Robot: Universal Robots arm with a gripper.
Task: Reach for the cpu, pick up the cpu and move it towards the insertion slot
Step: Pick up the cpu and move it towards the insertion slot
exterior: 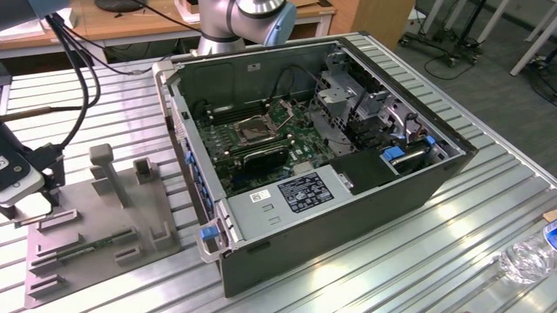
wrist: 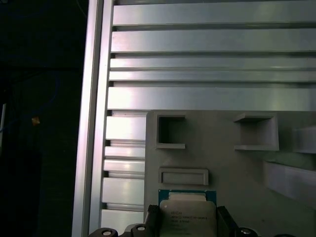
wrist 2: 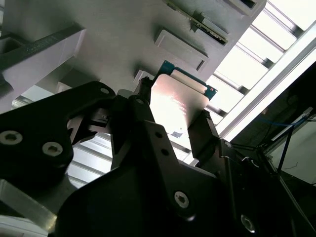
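Colours logged: cpu point(wrist: 187, 218) silvery-white top, teal-green rim. gripper point(wrist 2: 173, 116) matte black. Fixture plate point(wrist: 222, 168) plain light grey. Surface point(wrist: 207, 44) silver, ribbed in parallel bands. Motherboard point(exterior: 301, 140) green; insertion slot point(exterior: 259, 128) shiny frame, dark centre. Computer case point(exterior: 348, 222) dark grey, blue tabs point(exterior: 209, 233).

Nothing here is reading clearly enough to make out. In the first wrist view, several short lines of dark print are running across the silvery top of the cpu point(wrist: 186, 219), too faint to decipher. In the exterior view, a dark label point(exterior: 304, 191) with pale print and small symbols is lying on the grey cover point(exterior: 261, 222) inside the computer case point(exterior: 348, 228). A small white sticker point(exterior: 261, 195) is sitting just beside it, and neither is yielding a legible word.
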